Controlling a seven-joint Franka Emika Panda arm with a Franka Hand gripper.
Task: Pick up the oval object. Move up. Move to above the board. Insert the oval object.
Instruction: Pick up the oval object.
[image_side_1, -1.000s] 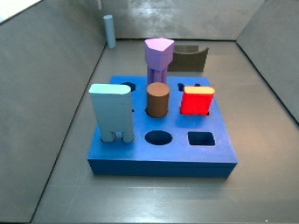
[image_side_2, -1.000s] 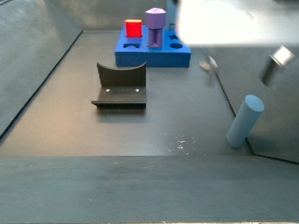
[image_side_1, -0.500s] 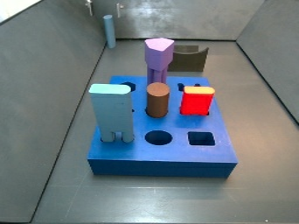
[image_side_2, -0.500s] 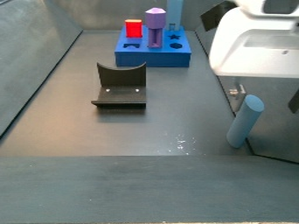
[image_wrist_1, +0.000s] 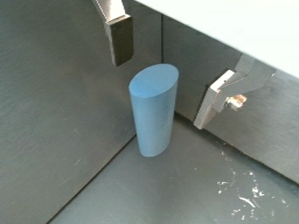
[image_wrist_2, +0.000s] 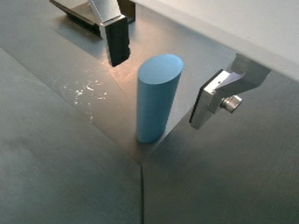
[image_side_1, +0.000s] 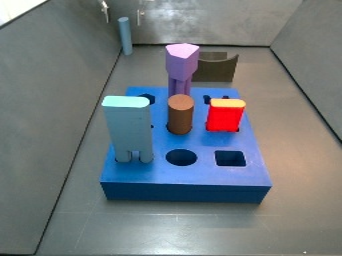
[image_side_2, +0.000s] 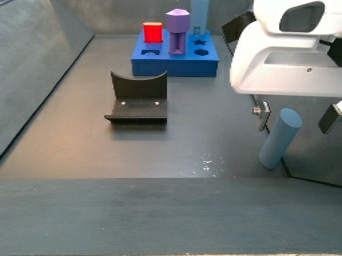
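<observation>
In a side view, the oval object (image_side_1: 124, 36) stands upright at the far left corner of the matte grey table (image_side_1: 67, 150), against the wall, well apart from the board (image_side_1: 187, 160). The board is a thick, glossy bright-blue square block. On it, from left to right, stand a wide pale-cyan block (image_side_1: 126, 127), a brown cylinder (image_side_1: 179, 113), a purple peg (image_side_1: 181, 66) behind it, and a red block (image_side_1: 225, 115); an oval hole and a square hole lie open near its front edge. The dark L-shaped fixture (image_side_1: 217, 67) stands behind the board.

In both wrist views the tool (image_wrist_1: 173, 61) hangs over the oval object (image_wrist_1: 153, 109), a smooth, dull light-blue peg with a flat oval top and rounded sides. The flat silver fingers (image_wrist_1: 121, 35) with dark pads stand wide apart on either side of its top, touching nothing and holding nothing. Pale scuffs mark the table nearby.

In a side view the tool's white body (image_side_2: 287, 60) looms above the peg (image_side_2: 278, 138) at the right wall.
</observation>
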